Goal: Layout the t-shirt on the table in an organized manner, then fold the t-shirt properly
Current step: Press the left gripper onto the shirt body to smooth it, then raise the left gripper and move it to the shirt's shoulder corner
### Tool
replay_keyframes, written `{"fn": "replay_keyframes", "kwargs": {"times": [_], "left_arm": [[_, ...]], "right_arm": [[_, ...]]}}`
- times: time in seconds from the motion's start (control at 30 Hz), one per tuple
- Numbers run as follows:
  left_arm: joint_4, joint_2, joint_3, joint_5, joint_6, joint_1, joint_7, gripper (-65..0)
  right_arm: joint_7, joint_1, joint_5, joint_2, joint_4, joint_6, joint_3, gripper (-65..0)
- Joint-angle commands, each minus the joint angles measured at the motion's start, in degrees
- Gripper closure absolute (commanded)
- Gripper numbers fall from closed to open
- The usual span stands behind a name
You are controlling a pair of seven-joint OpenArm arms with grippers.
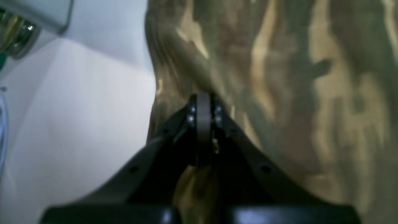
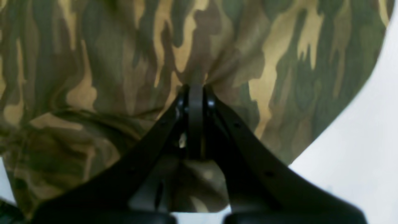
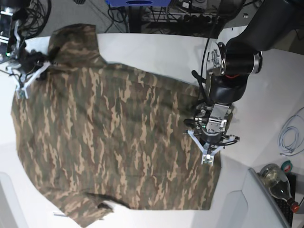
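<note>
The camouflage t-shirt (image 3: 114, 137) lies spread over the white table (image 3: 156, 52), with one sleeve at the far left and a folded-over bit at its near hem. My left gripper (image 1: 203, 99) is shut, pinching a fold of the t-shirt (image 1: 279, 93) near its edge; in the base view the left gripper (image 3: 207, 145) sits at the shirt's right side. My right gripper (image 2: 196, 88) is shut on a puckered fold of the t-shirt (image 2: 108, 77); the base view shows the right gripper (image 3: 28, 71) at the shirt's far left corner by the sleeve.
A glass bottle (image 3: 278, 183) lies off the near right corner, and the same bottle (image 1: 15, 34) shows at the upper left of the left wrist view. A white cable (image 3: 289, 135) loops at the right edge. Cables and gear crowd the far edge (image 3: 190, 16).
</note>
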Motion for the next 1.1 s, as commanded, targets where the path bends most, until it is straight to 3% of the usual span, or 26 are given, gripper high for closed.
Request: {"fn": "replay_keyframes", "kwargs": {"times": [0.0, 0.17, 0.37, 0.5, 0.6, 0.73, 0.83, 0.93, 1.0, 1.07], "left_arm": [[0.5, 1.0, 0.0, 0.1, -0.4, -2.5, -1.2, 0.0], [6.3, 2.8, -0.6, -0.4, -0.4, -3.4, -0.7, 0.0], [34.9, 0.2, -0.7, -0.4, -0.4, 11.6, 11.3, 0.0], [54.7, -0.7, -4.2, -0.7, -0.4, 25.0, 15.2, 0.0], [64.8, 0.1, -8.8, -6.5, -0.4, 35.4, 15.1, 0.0], [69.1, -0.3, -16.4, -21.7, -0.5, 44.5, 14.9, 0.0], [67.0, -2.9, -18.6, -30.8, -0.6, 47.2, 14.7, -22.4], [60.7, -7.0, -15.7, -35.9, -0.8, 47.7, 9.6, -41.1], [56.2, -9.4, -12.6, -36.9, -3.3, 47.3, 5.3, -46.4], [52.7, -10.9, -9.9, -37.8, -7.8, 46.6, 1.4, -47.1]], "right_arm": [[-1.3, 1.0, -0.1, 0.3, 2.0, 0.0, 0.1, -1.1], [-2.4, 1.2, -0.1, 0.2, 7.8, 0.0, 0.3, -1.4], [-4.3, 1.1, -0.1, 0.2, 11.5, 0.0, 4.7, -1.4], [-4.4, 1.1, -0.1, 0.3, 11.7, 0.0, 6.4, -1.4], [-4.3, 1.1, -0.1, 0.3, 11.7, 0.1, 6.3, -1.4], [-4.3, 1.1, 0.0, 0.3, 11.7, 0.2, 6.1, -1.4], [-4.3, 1.2, 0.0, 0.3, 11.7, 0.3, 6.1, -1.4], [-4.3, 1.3, 0.0, 0.3, 11.7, 0.3, 6.0, -1.4], [-4.3, 1.3, 0.0, 0.3, 11.7, 0.3, 6.0, -1.4], [-4.3, 1.3, 0.0, 0.3, 11.7, 0.3, 5.9, -1.4]]}}
